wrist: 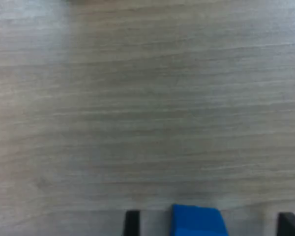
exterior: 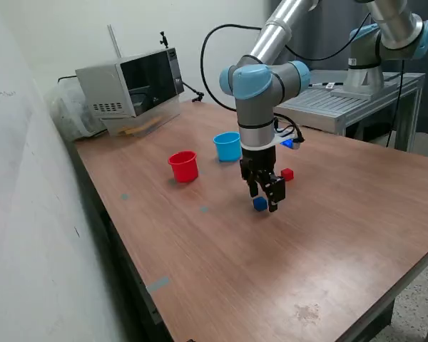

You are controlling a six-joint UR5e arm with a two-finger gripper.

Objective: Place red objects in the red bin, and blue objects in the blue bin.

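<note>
The brown wood-grain table (exterior: 328, 235) lay under me, bearing the round red plastic cup (exterior: 183, 166) and the round sky-blue plastic cup (exterior: 227, 146) side by side. My black two-finger pincer (exterior: 263, 201) hung low, fingers apart around a tiny dark blue cube (exterior: 260, 204) resting on the table between them. A tiny red cube (exterior: 287, 174) sat nearby.

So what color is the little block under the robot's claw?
Dark blue. The cube shows best in the wrist view, between the open gripper fingers.
</note>
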